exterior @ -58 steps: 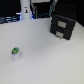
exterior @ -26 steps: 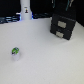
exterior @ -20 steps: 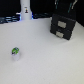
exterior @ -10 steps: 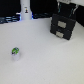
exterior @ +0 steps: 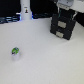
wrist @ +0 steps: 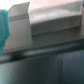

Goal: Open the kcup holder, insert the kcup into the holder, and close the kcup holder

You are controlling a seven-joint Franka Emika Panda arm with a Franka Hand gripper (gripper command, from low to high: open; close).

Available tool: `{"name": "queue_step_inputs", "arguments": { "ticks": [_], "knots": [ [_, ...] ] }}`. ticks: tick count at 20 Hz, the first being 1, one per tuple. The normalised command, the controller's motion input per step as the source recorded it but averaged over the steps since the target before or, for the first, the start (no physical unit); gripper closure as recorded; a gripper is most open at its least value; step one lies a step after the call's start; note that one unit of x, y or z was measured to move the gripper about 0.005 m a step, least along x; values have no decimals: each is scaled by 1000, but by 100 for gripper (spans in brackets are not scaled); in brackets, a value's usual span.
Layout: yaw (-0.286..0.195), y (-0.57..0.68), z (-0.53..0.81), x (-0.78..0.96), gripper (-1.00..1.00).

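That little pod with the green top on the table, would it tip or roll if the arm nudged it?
Probably. The kcup looks small and stands alone on the bare white table, so a nudge would likely slide or topple it. Its rounded cup shape suggests it would roll once on its side. It looks light, though the exterior view is too blurry to be sure.

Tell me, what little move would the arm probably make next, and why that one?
Probably it would ease down and take hold of the front of the kcup holder to slide the tray out. The gripper is right above the black unit, whose tray looks shut, while the kcup sits untouched on the table, far off toward the exterior view's left. Whether the jaws are open is unclear.
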Motion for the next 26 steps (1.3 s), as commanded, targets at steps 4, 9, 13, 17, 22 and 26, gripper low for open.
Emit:
{"name": "queue_step_inputs", "arguments": {
  "ticks": [4,9,13,17,22,26],
  "knots": [
    [-16,162,-464,-134,-100],
    [-1,17,-229,-200,-100],
    [4,-67,55,-127,-100],
    [-12,-437,254,-472,-100],
    [-1,-155,-175,-239,-100],
    [1,135,-476,-188,-100]
  ]
}}
